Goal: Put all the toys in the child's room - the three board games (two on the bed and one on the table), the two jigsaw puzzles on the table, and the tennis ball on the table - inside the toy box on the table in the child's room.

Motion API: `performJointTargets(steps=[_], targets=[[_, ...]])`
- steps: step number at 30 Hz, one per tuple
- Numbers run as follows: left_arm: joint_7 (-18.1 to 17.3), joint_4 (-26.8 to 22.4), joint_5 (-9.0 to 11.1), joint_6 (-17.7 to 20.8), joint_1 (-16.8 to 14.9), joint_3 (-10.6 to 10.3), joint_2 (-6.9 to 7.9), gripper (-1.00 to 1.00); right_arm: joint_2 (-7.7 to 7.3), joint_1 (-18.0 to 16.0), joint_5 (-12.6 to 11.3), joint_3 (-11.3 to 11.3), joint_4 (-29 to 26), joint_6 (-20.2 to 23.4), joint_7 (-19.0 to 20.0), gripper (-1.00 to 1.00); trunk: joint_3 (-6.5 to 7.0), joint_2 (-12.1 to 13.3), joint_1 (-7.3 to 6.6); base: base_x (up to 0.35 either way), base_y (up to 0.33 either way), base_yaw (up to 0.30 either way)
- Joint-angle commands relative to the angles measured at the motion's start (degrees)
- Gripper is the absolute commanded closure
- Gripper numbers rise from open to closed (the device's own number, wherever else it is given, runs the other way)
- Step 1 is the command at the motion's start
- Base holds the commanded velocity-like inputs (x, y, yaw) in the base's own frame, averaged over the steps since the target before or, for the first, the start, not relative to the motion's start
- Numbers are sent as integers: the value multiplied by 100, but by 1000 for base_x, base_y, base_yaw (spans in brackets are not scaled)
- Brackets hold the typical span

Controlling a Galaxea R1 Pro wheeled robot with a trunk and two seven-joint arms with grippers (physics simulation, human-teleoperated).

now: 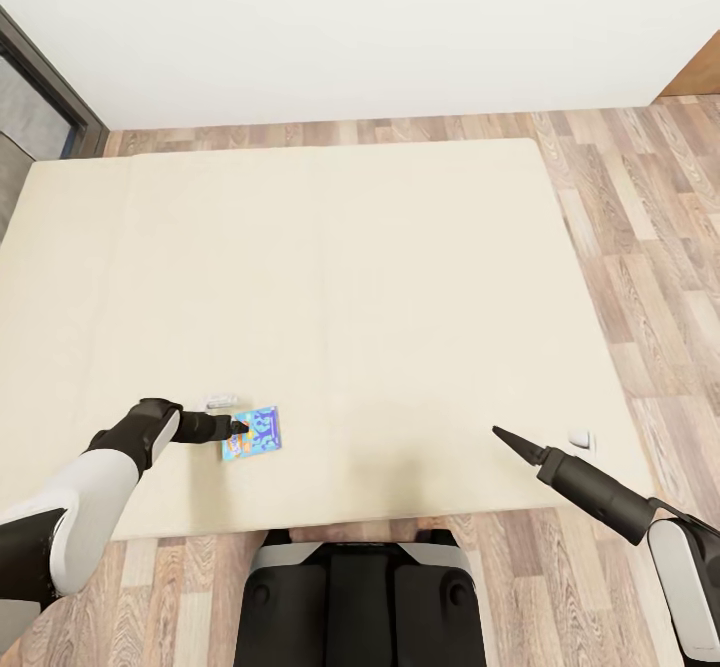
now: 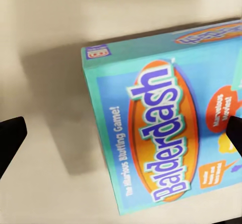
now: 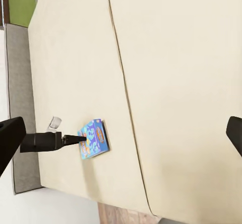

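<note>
1. The small, mostly blue rectangular board game box (image 1: 251,433) lies flat on the wide bed with the plain beige mattress cover (image 1: 380,277), near the bed's front edge, at about 7 o'clock from the mattress centre in the head view.
2. Its lid (image 2: 171,128) is turquoise-blue, with an orange oval bearing the word "Balderdash" in fat white-and-blue letters; small orange and yellow speech-bubble patches sit beside the oval, and a thin line of white print runs along it.
3. The left hand (image 1: 240,429) reaches the box from 9 o'clock, its dark tip over the box's left edge; in the left wrist view the two dark fingers (image 2: 10,141) stand spread wide, one beside the box and one over its face.
4. The right hand (image 1: 500,434) hovers over bare mattress at 4 o'clock from the centre, well apart from the box; its fingers (image 3: 9,138) are also apart, holding nothing.
5. Wood-plank floor (image 1: 640,207) borders the bed.
</note>
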Motion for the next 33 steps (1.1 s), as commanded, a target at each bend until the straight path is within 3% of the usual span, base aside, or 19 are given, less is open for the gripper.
performJointTargets(steps=[1,33], targets=[[-54,16,-61,25,4,53,-153,-100,-2,-3,-12,-5,-1,30,11,-100,-7,-5,6,0,-72,0],[-61,14,9,25,4,56,-162,-100,-15,-3,-4,-23,-1,28,11,-100,-7,-5,6,0,-80,0]])
